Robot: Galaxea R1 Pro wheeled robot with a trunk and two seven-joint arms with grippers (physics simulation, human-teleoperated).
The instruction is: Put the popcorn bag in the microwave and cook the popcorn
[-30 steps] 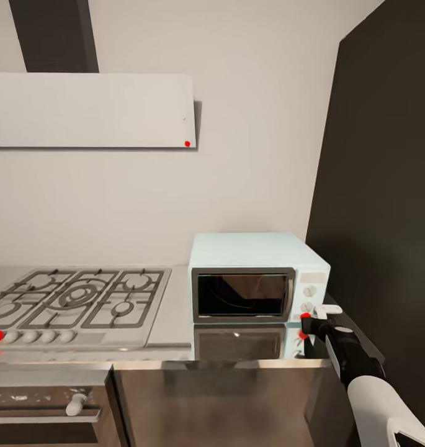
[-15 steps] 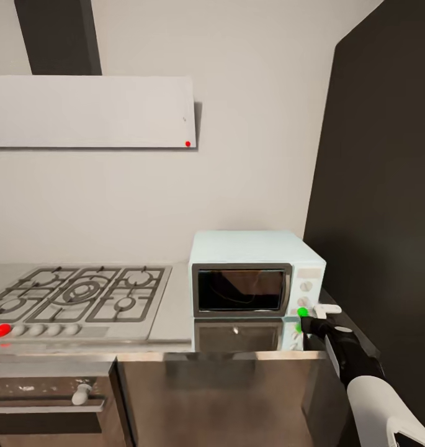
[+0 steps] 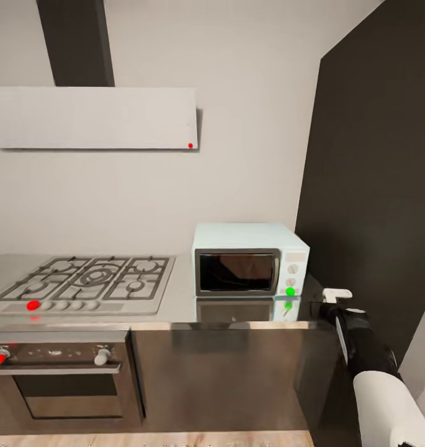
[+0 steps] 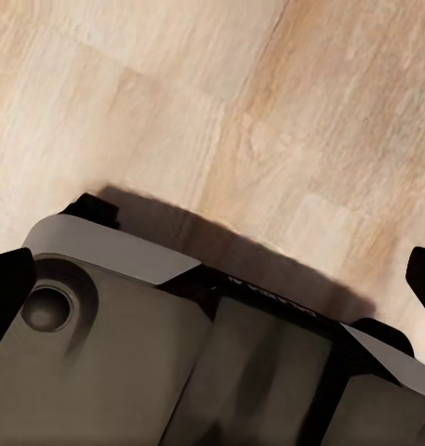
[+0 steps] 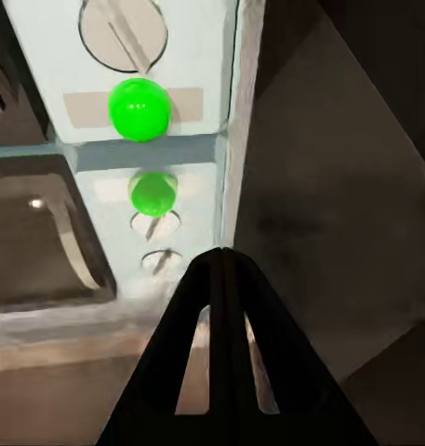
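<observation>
I judge the heating step is in hand: the microwave (image 3: 250, 259) sits on the tabletop (image 3: 175, 292) with its door shut and its indicator dot (image 3: 290, 291) green. The glass is too dark for me to make out the popcorn bag. My right jaws (image 5: 223, 269) are pressed together, holding nothing, near the control panel. My left jaws (image 4: 212, 279) hang over the wooden floor (image 4: 268, 111), tips at the picture's 2 edges, spread wide, empty. Next I should wait, then open the door and check.

No legible text or labels anywhere.
</observation>
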